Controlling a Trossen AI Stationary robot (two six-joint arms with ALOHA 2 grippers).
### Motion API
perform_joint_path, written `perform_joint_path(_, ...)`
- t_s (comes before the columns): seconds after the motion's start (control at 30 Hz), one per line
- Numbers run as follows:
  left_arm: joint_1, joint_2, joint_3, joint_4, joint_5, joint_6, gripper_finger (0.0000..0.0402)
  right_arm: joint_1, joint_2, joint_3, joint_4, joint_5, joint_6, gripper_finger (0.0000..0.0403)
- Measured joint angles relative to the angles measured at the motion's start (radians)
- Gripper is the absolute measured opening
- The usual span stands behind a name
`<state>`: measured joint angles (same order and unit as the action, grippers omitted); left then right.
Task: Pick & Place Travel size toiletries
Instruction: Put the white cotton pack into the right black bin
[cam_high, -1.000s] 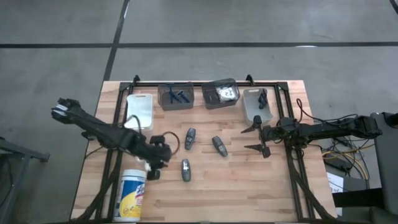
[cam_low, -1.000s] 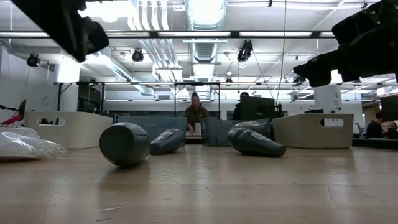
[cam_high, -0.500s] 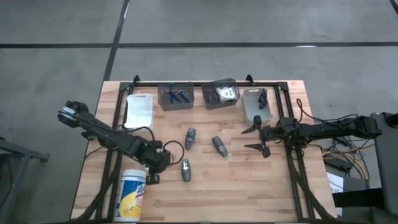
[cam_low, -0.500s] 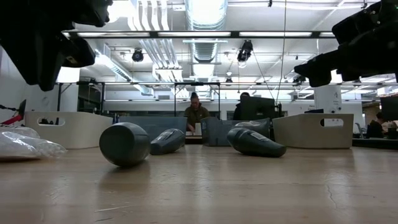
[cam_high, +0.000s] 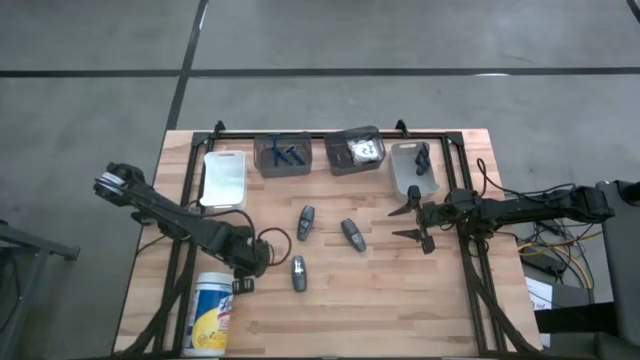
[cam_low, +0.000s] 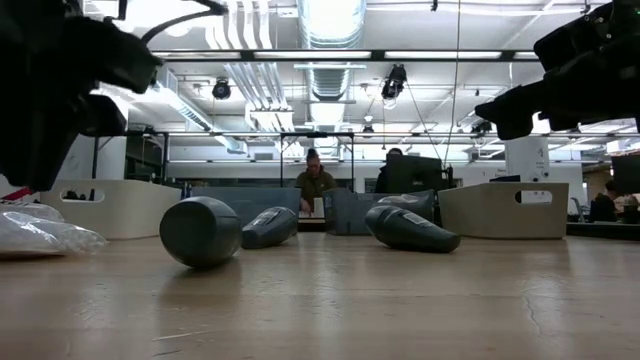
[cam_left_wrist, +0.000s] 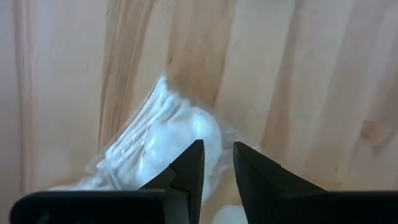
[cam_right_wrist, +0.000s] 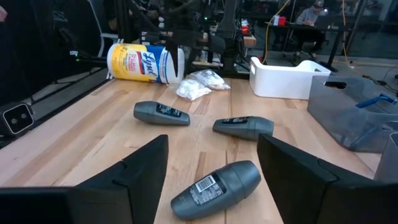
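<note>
Three dark grey tubes (cam_high: 305, 222) (cam_high: 352, 234) (cam_high: 298, 273) lie on their sides mid-table. A bunch of small white packets (cam_left_wrist: 158, 146) lies flat on the wood next to the canister; it also shows in the low view (cam_low: 40, 232). My left gripper (cam_left_wrist: 216, 155) points down over the packets' edge, its fingers a narrow gap apart. My right gripper (cam_high: 412, 222) is part open and empty, above the table right of the tubes (cam_right_wrist: 216, 183). My left gripper stands over the edge of the white packets (cam_left_wrist: 193, 134), fingers pointing down from above. I cannot tell whether the fingertips touch the packets. The packets lie flat on the table.
A tall white canister (cam_high: 212, 312) lies at the near left. Along the far edge stand a white bin (cam_high: 224, 178), a grey bin with blue sticks (cam_high: 283, 153), a clear bin (cam_high: 357, 150) and another bin (cam_high: 415, 170). People sit in the room behind (cam_low: 316, 185).
My left gripper has gone down and a little toward the table's near edge, coming over the white packets next to the canister. The tubes have not moved.
</note>
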<state>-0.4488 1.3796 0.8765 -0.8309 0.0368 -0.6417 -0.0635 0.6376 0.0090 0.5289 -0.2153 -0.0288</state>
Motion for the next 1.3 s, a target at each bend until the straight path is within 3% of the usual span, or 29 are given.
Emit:
perform_joint_path(0.2, 0.002, 0.0, -0.031, -0.009, 0.0, -0.026, 0.0099, 0.0, 0.0, 0.0, 0.0, 0.0, 0.001, 0.0228)
perform_joint_path(0.4, 0.002, 0.0, -0.039, -0.018, -0.04, -0.093, 0.015, 0.0, 0.0, 0.0, 0.0, -0.001, 0.002, 0.0224)
perform_joint_path(0.57, 0.002, -0.001, -0.081, -0.009, -0.046, -0.094, 0.0193, 0.0, 0.0, 0.0, 0.0, -0.001, 0.002, 0.0236)
perform_joint_path(0.73, 0.002, -0.001, -0.142, 0.043, -0.046, -0.096, 0.02, 0.0, 0.0, 0.0, 0.0, -0.001, 0.002, 0.0254)
perform_joint_path(0.93, 0.002, -0.002, -0.157, 0.078, -0.046, -0.09, 0.0166, 0.0, 0.0, 0.0, 0.0, -0.001, 0.002, 0.0272)
perform_joint_path(1.3, 0.002, -0.004, -0.156, 0.096, -0.058, -0.046, 0.0009, 0.0, 0.0, 0.0, 0.0, -0.001, 0.001, 0.0306)
